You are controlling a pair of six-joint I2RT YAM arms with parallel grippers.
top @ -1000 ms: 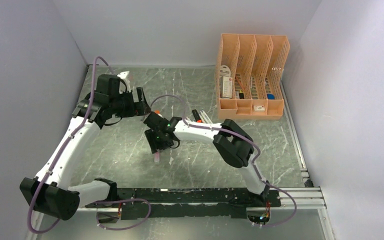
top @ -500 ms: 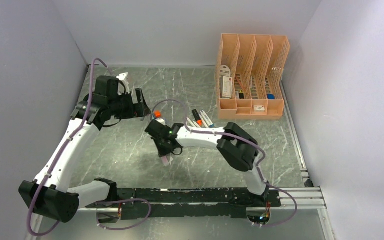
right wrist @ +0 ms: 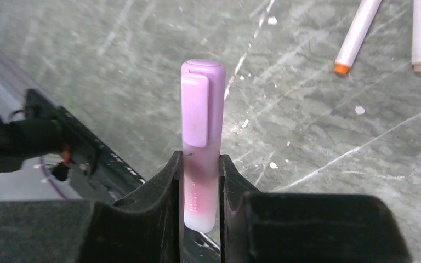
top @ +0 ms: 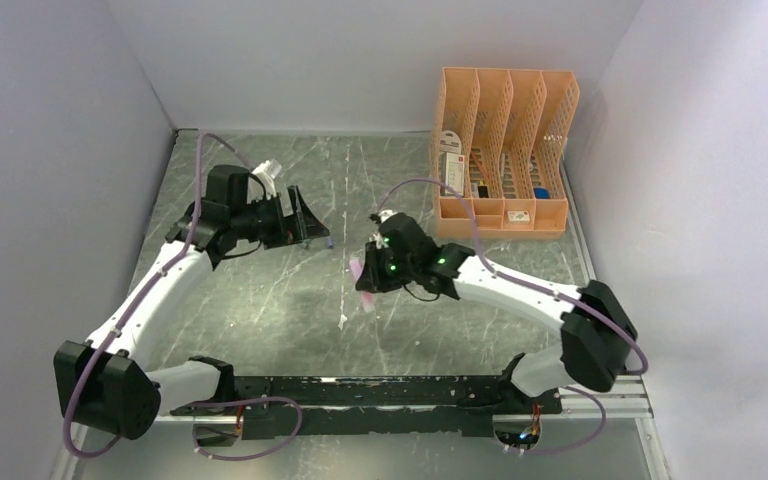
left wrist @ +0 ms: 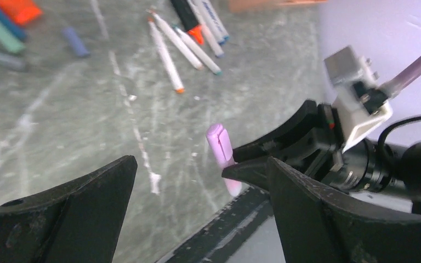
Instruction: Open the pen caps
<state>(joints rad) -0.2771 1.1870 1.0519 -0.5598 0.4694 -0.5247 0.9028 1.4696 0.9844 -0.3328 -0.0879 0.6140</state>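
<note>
**Overhead and wrist views of the two-arm rig.** The right hand was clenched on the pale lower barrel of a pink highlighter, with one of its fingers pressed against each side. The highlighter's purple-pink cap sat fully on. Its clip faced the wrist camera and it projected beyond the fingertips. The highlighter was held above the worktop, near its middle.

The left hand was spread wide and held nothing. It faced the highlighter from nearby without touching it.

Beyond them on the worktop lay a close cluster of white-barrelled pens and a black marker with an orange end, all roughly parallel. A few short coloured pieces (orange, teal and blue, blurred, apparently caps) lay apart from that cluster.

At the far right of the worktop stood an orange latticed organiser with four upright slots and a low tray across its front.
- **Leftmost slot:** a white packet.
- **Rightmost slot:** a blue item.
- **Two middle slots:** small dark and reddish things, too small to identify.
- **Front tray:** a small white card.
</note>
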